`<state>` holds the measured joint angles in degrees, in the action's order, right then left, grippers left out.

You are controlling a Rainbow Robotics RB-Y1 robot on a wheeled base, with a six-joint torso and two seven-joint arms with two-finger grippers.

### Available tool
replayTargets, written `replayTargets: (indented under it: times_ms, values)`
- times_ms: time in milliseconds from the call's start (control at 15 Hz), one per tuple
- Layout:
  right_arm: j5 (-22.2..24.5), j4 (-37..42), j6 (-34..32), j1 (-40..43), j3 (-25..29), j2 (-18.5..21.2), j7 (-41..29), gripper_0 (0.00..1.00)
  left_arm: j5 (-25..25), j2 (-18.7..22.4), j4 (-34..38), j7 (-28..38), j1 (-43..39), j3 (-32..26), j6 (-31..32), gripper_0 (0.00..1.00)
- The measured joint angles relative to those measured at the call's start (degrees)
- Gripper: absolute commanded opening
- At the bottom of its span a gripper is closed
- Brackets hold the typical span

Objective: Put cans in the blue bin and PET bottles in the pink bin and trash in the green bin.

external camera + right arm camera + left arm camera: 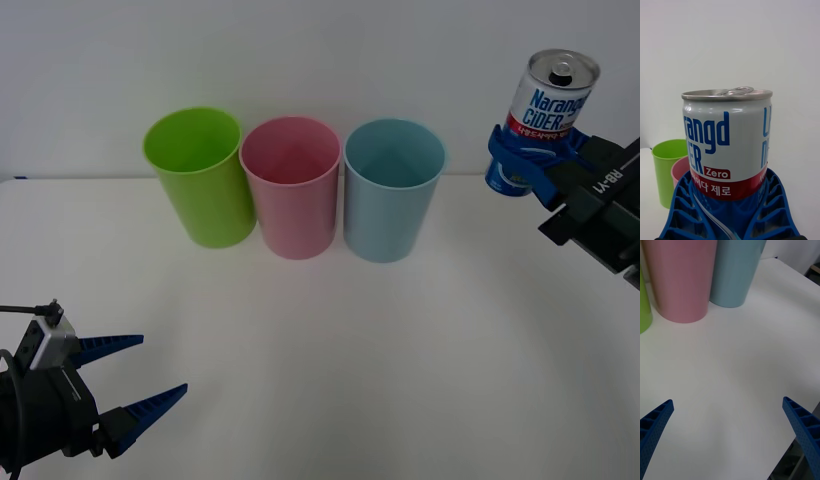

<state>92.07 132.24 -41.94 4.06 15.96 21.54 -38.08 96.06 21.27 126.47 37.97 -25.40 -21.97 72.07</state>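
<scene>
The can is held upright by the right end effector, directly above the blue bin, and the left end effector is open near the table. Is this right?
Not directly above: in the front view the can, upright in the right end effector, is off to the right of the blue bin. The left end effector is open near the table.

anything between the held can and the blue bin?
Nothing. In the front view the can, clamped upright in the right gripper, hangs to the right of the blue bin; only bare white table and wall sit between them.
</scene>
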Motion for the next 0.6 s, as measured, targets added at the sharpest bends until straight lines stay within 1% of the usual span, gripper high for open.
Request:
replayTargets:
  times_ms: [200, 400, 600]
  values:
    - [7.87, -5.15, 1.34, -7.74, -4.17, 0.00, -5.63, 0.00, 0.00, 0.00, 0.00, 0.00, 0.00, 0.00, 0.00, 0.99]
    - [14.92, -12.14, 4.19, -15.58, -9.02, 0.00, -9.80, 0.00, 0.00, 0.00, 0.00, 0.00, 0.00, 0.00, 0.00, 0.99]
    - [19.49, -19.87, 7.46, -21.68, -13.45, 0.00, -11.32, 0.00, 0.00, 0.00, 0.00, 0.00, 0.00, 0.00, 0.00, 0.99]
